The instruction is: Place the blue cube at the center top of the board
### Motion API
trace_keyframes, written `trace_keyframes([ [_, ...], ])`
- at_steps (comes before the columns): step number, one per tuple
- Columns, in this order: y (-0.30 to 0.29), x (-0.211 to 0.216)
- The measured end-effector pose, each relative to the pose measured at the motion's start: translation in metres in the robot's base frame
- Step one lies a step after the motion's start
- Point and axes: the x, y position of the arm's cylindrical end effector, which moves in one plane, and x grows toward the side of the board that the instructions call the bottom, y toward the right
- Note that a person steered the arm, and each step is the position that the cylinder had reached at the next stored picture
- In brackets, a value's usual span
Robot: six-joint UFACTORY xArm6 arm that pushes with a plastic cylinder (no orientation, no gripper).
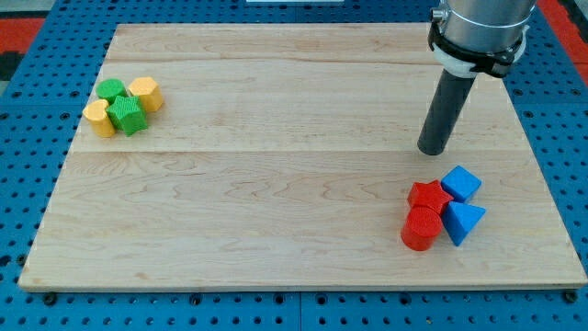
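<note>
The blue cube [461, 182] sits at the view's lower right, at the top right of a tight cluster. With it are a red star-shaped block [428, 196], a red cylinder [422, 228] and a blue triangular block [464, 222]. My tip [433, 150] rests on the wooden board [294, 165], just above and to the left of the blue cube, a small gap apart from it and from the red star.
At the view's upper left lies a second cluster: a green cylinder [112, 90], a yellow block [146, 93], a yellow block [99, 118] and a green block [129, 115]. A blue pegboard surface [28, 138] surrounds the board.
</note>
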Motion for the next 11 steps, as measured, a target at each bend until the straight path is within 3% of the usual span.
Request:
trace_keyframes([
  [1, 0.000, 0.000],
  [3, -0.092, 0.005],
  [5, -0.272, 0.025],
  [6, -0.341, 0.015],
  [8, -0.342, 0.001],
  [9, -0.375, 0.026],
  [10, -0.469, 0.030],
  [11, -0.469, 0.030],
])
